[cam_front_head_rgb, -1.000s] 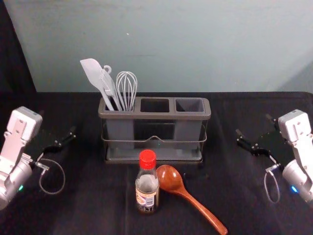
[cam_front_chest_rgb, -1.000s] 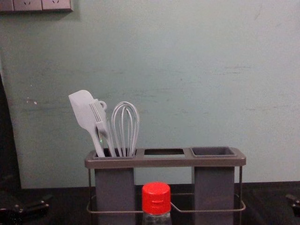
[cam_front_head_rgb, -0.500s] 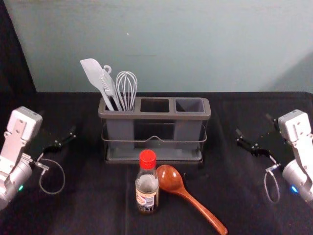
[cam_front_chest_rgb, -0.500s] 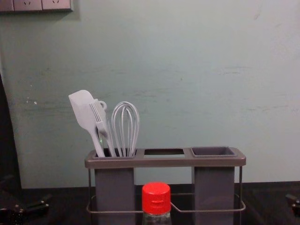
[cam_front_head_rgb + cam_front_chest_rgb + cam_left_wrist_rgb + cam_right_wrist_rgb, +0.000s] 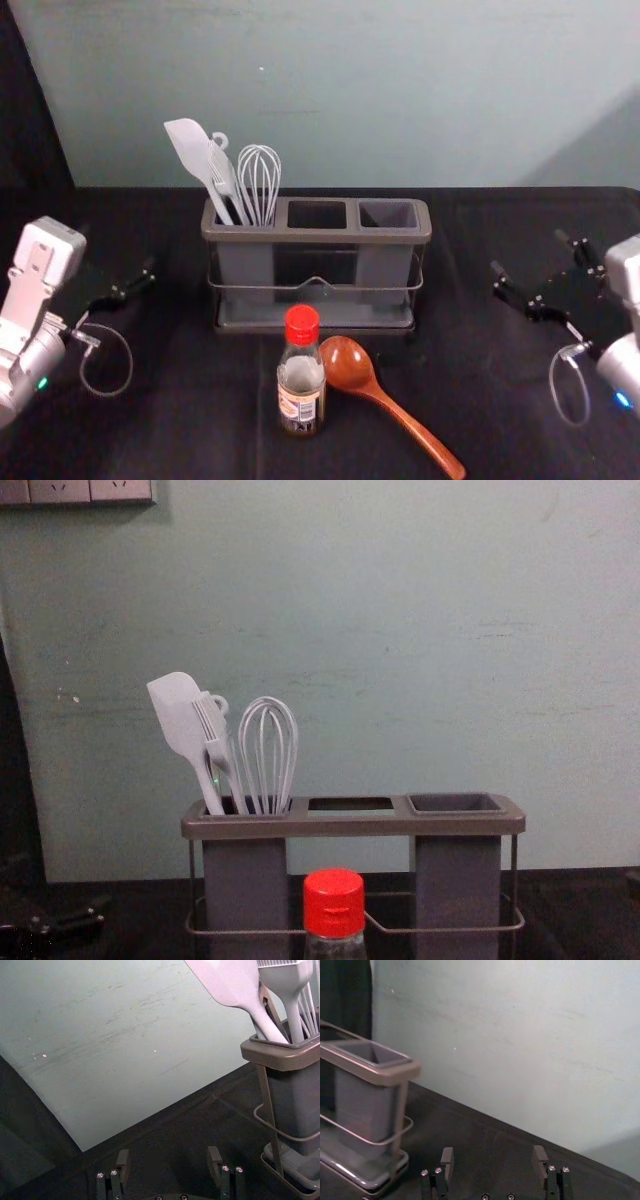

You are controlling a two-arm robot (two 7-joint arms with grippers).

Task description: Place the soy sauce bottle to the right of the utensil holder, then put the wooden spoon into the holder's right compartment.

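black cloth (image 5: 180, 420) bears bottle (image 5: 301, 385) and spoon (image 5: 349, 368), right gripper (image 5: 529, 252) well apart.

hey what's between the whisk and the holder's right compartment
The middle opening, with no utensil sticking out of it, lies between the whisk and the right compartment, as both the head and chest views show.

Nearer than the holder (image 5: 315, 238), the bottle (image 5: 301, 375) and spoon (image 5: 348, 366) are flanked by the wide-spread left gripper (image 5: 118, 250) and right gripper (image 5: 529, 253).
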